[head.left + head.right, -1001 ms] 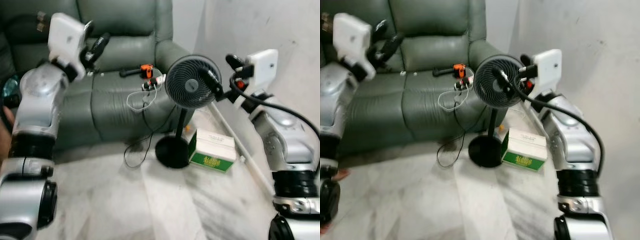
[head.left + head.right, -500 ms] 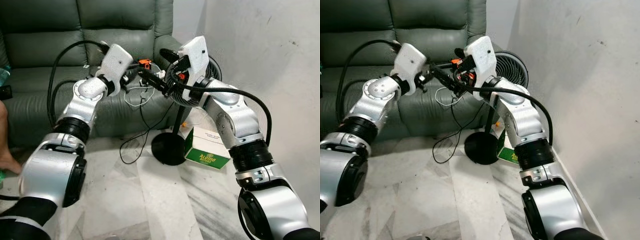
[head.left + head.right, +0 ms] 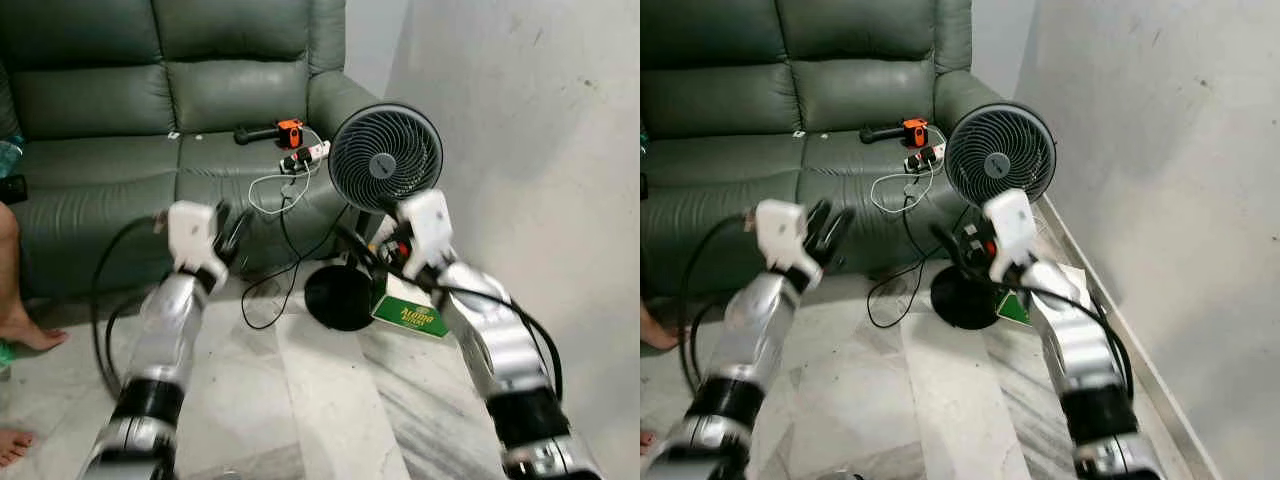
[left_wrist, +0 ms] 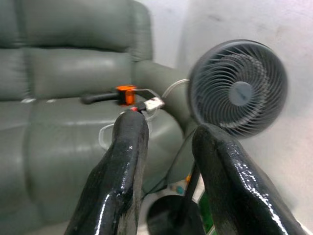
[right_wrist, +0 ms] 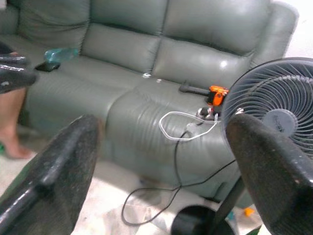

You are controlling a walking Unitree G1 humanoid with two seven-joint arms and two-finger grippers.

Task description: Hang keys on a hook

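Note:
My left gripper point(image 3: 231, 220) is held low in front of the grey-green sofa point(image 3: 100, 190), pointing toward its seat front. In the left wrist view its two black fingers point(image 4: 128, 147) stand a little apart, open with nothing between them. My right gripper point(image 3: 355, 246) hangs low beside the pole of the black standing fan point(image 3: 386, 160), pointing left. Its fingers point(image 5: 58, 166) are spread wide in the right wrist view, and the gap point(image 5: 166, 122) holds nothing. An orange-and-black tool point(image 3: 288, 131) and a power strip point(image 3: 306, 156) with a white cable lie on the sofa seat.
The fan's round base point(image 3: 338, 298) stands on the marble floor beside a green-and-white box point(image 3: 412, 312). A black cord trails from the sofa to the floor. A person's bare foot point(image 3: 25, 325) is at the far left. A plain wall point(image 3: 520, 150) runs along the right.
Both arms have dropped from chest height, where the grippers nearly met before the power strip, to low positions apart. The view has barely shifted between frames.

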